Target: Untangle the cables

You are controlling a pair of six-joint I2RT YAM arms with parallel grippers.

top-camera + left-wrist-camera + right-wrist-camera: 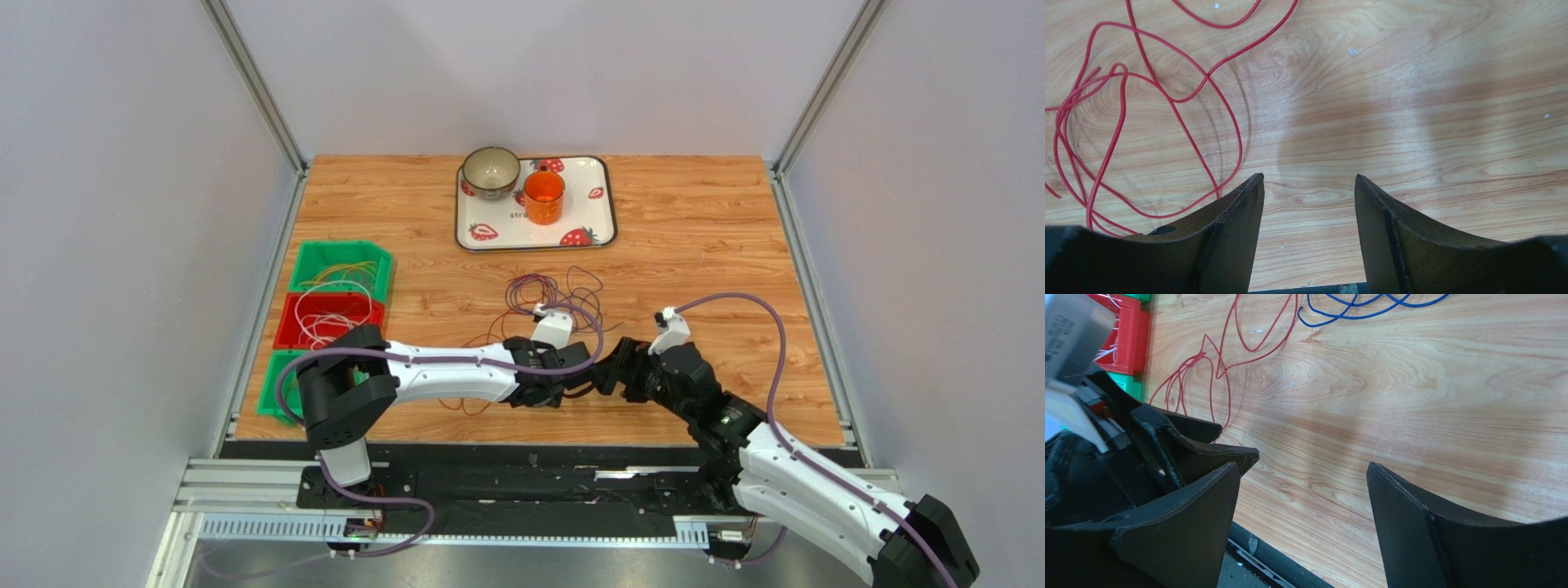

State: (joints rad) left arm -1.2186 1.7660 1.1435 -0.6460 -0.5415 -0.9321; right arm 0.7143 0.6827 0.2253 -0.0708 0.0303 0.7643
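Note:
The cables [548, 298] lie in a loose tangle of thin dark and purple loops on the wooden table, just beyond both grippers. A red cable [1241, 147] spreads in loops left of my left gripper [1309, 180], which is open over bare wood with nothing between its fingers. My right gripper [1303, 468] is open too, over bare wood near the table's front edge and empty. It faces the left gripper [574, 368] closely. In the right wrist view the red cable [1281, 340] and a blue cable [1339, 320] lie farther off.
Green [344, 267] and red [321, 321] bins holding thin wires stand at the left edge. At the back, a strawberry tray [597, 233] carries a bowl [491, 172] and an orange cup [543, 196]. The table's front edge [1278, 563] is just below the right gripper.

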